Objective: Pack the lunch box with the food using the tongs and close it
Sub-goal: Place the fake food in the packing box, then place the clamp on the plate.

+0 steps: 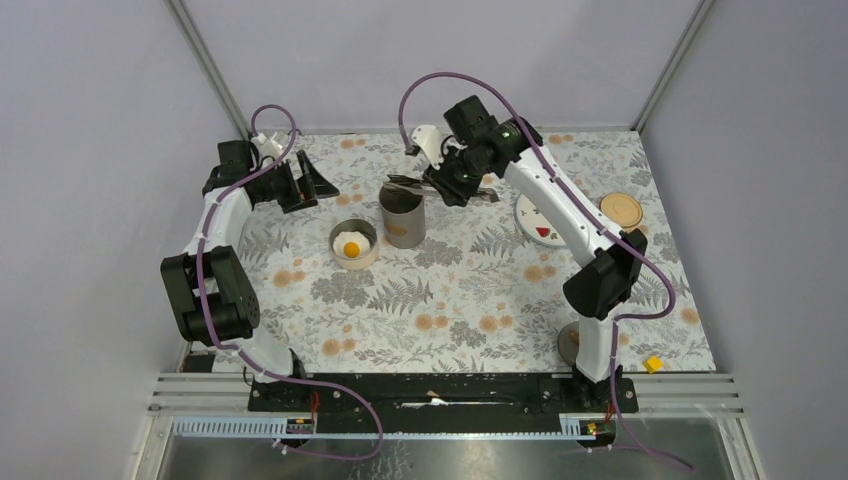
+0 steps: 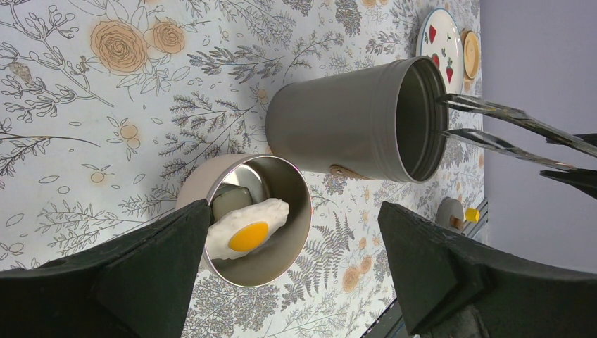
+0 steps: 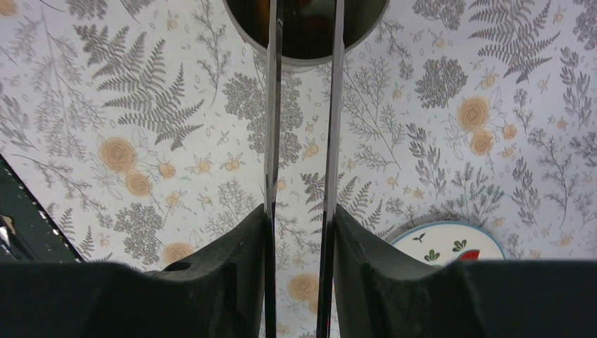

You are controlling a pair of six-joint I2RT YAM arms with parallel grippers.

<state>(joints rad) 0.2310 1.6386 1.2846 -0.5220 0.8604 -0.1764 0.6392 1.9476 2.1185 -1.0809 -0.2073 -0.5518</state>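
My right gripper [image 1: 447, 184] [image 3: 299, 215] is shut on the tongs [image 1: 405, 183] [image 3: 272, 141], one finger pressed against each silver arm, with a gap between the arms. The tong tips hang over the mouth of the tall grey lunch box cylinder [image 1: 402, 216] [image 2: 352, 120] [image 3: 306, 32]. A low round lunch box tin [image 1: 353, 256] [image 2: 281, 260] stands beside it and holds the fried egg [image 1: 351, 245] [image 2: 246, 229]. My left gripper [image 1: 300, 186] [image 2: 294, 215] hovers open to the left of the tin and holds nothing. The cylinder's inside is dark.
A white patterned plate [image 1: 532, 212] [image 2: 440, 49] [image 3: 440, 243] with red shapes on it lies right of the cylinder. A round wooden lid [image 1: 621, 210] [image 2: 470, 53] lies beyond the plate. A grey disc [image 1: 568, 342] [image 2: 450, 211] and a small yellow block [image 1: 652, 364] lie near the right arm's base.
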